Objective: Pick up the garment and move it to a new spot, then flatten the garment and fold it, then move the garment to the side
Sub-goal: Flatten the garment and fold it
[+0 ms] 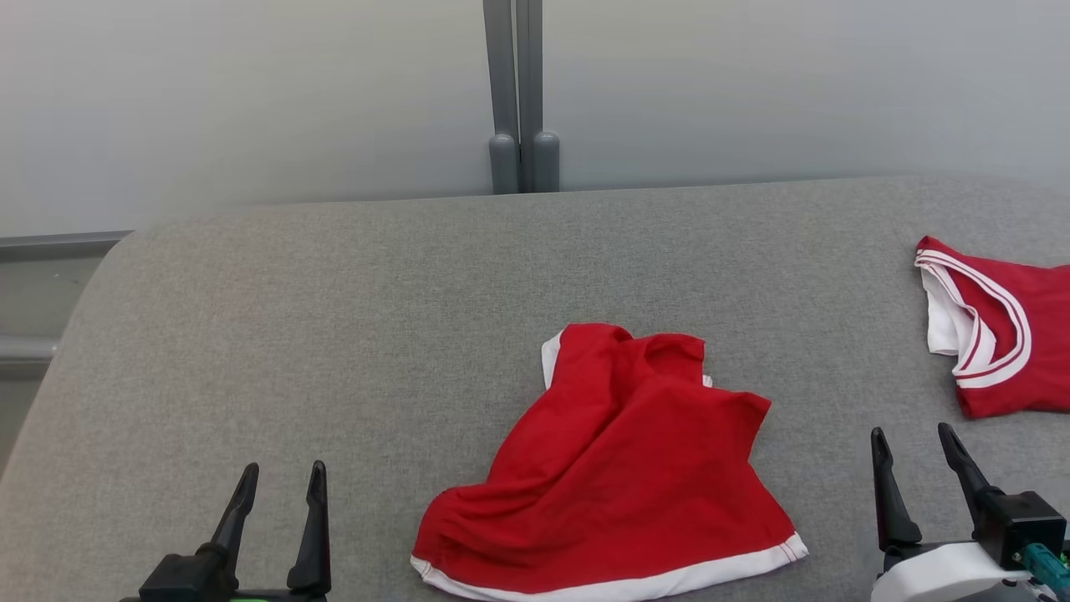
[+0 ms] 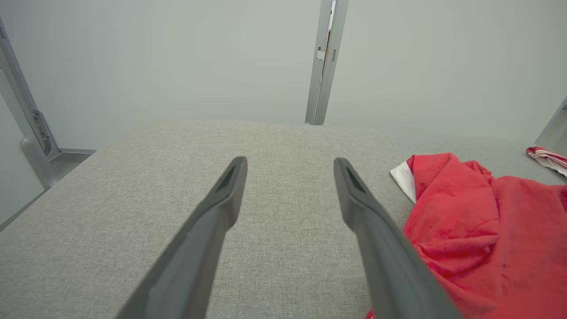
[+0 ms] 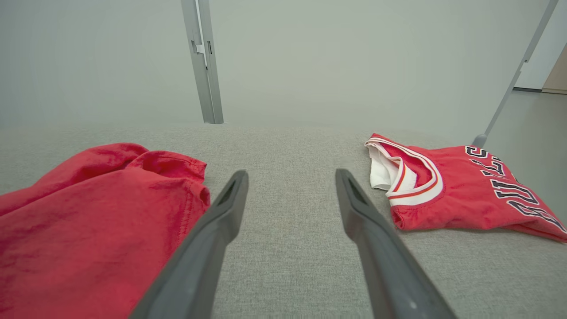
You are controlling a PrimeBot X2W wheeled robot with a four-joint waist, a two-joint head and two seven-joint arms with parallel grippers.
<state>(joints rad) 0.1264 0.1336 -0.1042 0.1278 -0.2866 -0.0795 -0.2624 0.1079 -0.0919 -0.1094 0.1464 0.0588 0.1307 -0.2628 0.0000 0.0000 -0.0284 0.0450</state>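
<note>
My left fingers (image 1: 313,527) and my right fingers (image 1: 890,493) stand open and empty at the near edge of the bench (image 1: 334,334), I think because the jersey (image 1: 1011,351) lies folded at the right side, apart from the crumpled red cloth (image 1: 619,468) in the middle.

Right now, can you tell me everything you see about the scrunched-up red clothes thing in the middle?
The crumpled red garment lies in a loose, wrinkled heap near the front middle of the grey fabric surface. It looks like thin, soft sports cloth. A white band runs along its near hem, and a bit of white shows at its far left corner. No print shows on the upturned face. Only the surface touches it.
</note>
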